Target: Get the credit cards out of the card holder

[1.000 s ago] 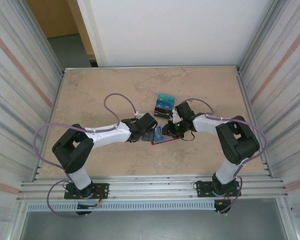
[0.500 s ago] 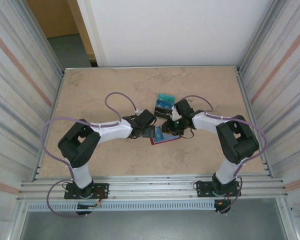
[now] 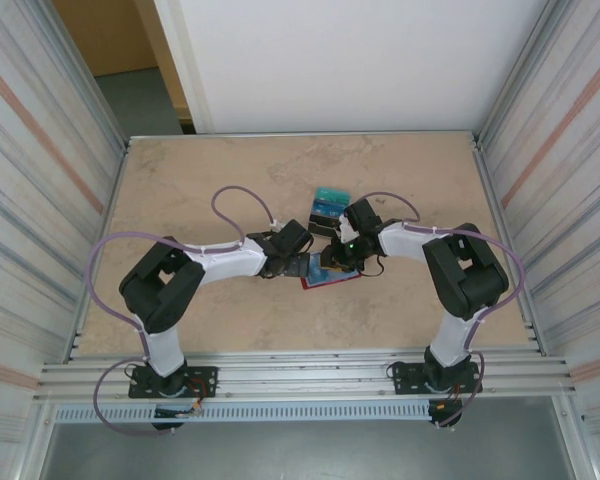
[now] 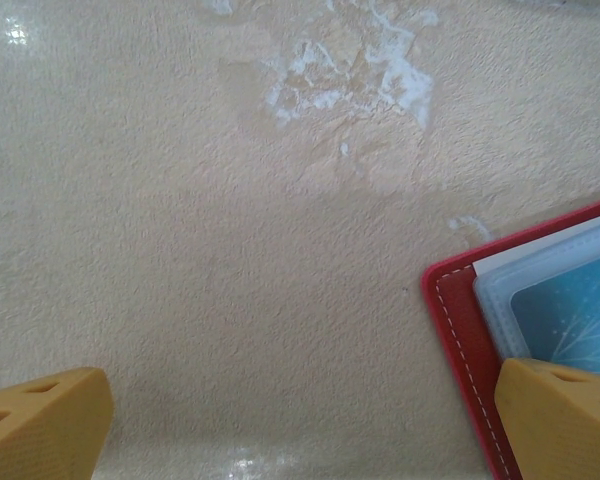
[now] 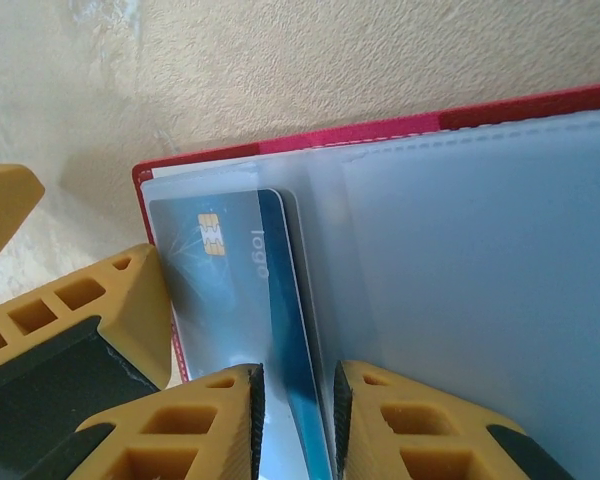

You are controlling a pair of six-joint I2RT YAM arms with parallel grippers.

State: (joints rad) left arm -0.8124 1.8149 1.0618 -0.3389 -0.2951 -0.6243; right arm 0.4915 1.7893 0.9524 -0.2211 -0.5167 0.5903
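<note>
Right, your card holder lies open and flat on the table, its clear pockets facing up, with both wrists low over it.

Your left fingers are spread wide. One sits over the holder's red stitched corner and the other is over bare table, well away from the holder's edge.

Your right fingers stand close together above the holder's pockets. A blue card with a chip and the word "logo" sits in the pocket nearest the holder's red border. A darker blue edge just behind it runs down between those two fingers. You cannot tell from the wrist view whether the pads actually press on it.

A small pile of loose cards, teal on top, lies on the table just beyond the holder's far side.
</note>
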